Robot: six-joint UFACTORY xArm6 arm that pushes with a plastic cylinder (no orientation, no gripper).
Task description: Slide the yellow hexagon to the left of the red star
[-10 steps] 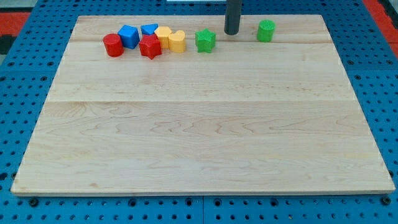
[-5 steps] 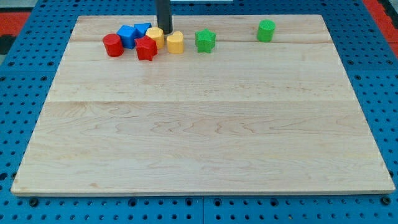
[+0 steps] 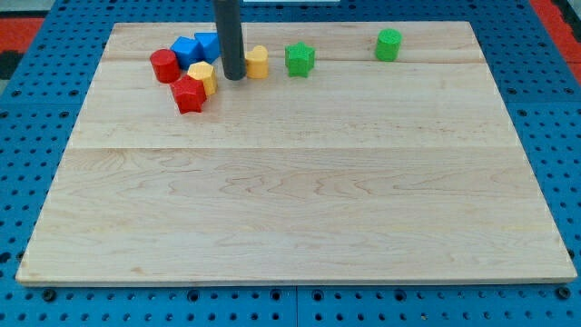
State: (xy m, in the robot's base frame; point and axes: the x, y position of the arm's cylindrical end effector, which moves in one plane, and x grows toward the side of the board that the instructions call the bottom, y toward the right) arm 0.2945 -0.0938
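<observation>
The dark rod descends from the view's top edge, and my tip [image 3: 234, 76] rests on the wooden board [image 3: 290, 200] near its top-left region; the arm carries no gripper, so nothing is clasped or held, and the tip merely stands among the blocks. Just to the view's left of the tip lies the yellow hexagon [image 3: 201, 77], close beside the rod, though actual contact cannot be confirmed. Just to the view's right of the tip sits a second yellow block [image 3: 258, 62], shaped like a heart. The yellow hexagon touches the red star [image 3: 189, 94], which lies at its lower left, toward the view's bottom; the hexagon therefore stands at the star's upper right. Above the hexagon, toward the view's top, are two blue blocks: a blue cube [image 3: 187, 51] and, to its right, a blue block [image 3: 209, 44] partly hidden by the rod, its shape unclear. At the view's left of the blue cube, and touching or nearly touching it, stands a red cylinder [image 3: 164, 65]. Farther to the view's right, apart from this cluster, is a green star [image 3: 300, 60], and well apart again, near the board's top-right corner, a green cylinder-like block [image 3: 388, 44]. The board rests on a blue perforated surface [image 3: 36, 136].
</observation>
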